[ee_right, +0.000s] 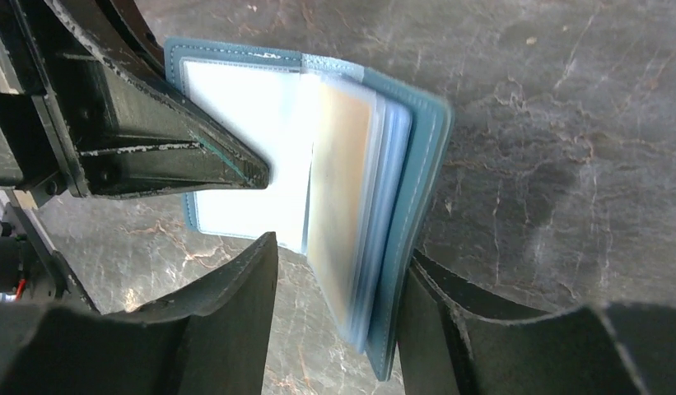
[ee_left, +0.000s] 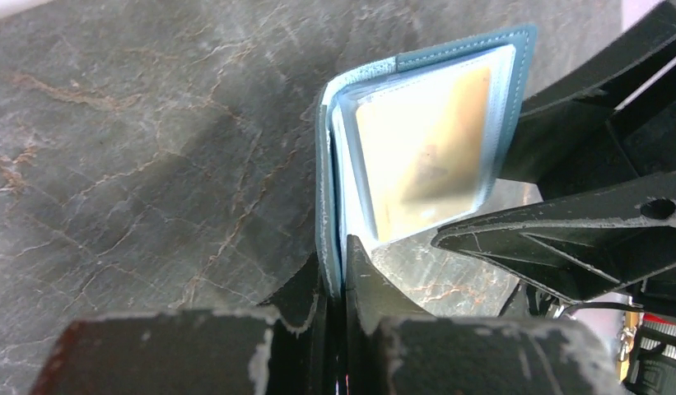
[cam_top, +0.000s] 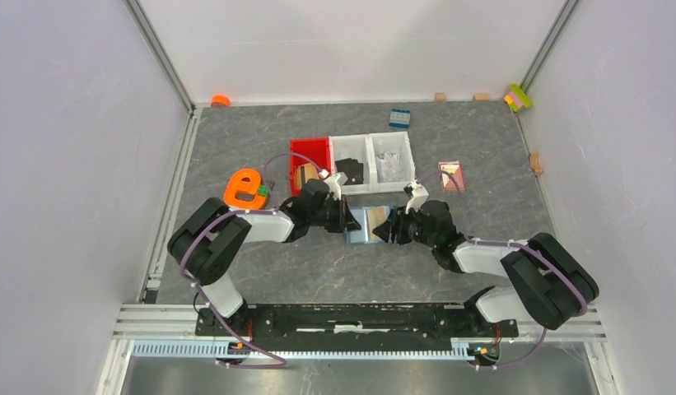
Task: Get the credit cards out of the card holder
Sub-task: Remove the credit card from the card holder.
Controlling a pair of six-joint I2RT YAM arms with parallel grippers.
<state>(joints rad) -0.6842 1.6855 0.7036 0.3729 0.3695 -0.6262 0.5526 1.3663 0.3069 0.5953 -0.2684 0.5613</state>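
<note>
Steel-blue folding card holder (cam_top: 366, 224) sits opened at the middle of the grey marbled worktop (cam_top: 318, 276), between the two arms and just in front of a red plastic bin (cam_top: 310, 145) and two white plastic bins (cam_top: 351, 137). The left arm's fingers (ee_left: 305, 288) are clenched on the edge of one cover. The right arm's fingers (ee_right: 235, 280) are spread apart, straddling the other cover and the fanned clear sleeves, with a gap on the inner side. A tan-gold credit card (ee_left: 425, 148) lies inside a sleeve, within the holder.

One card holder (cam_top: 365, 224); one gold card (ee_left: 421, 156) visible; three bins (cam_top: 311, 146).
</note>
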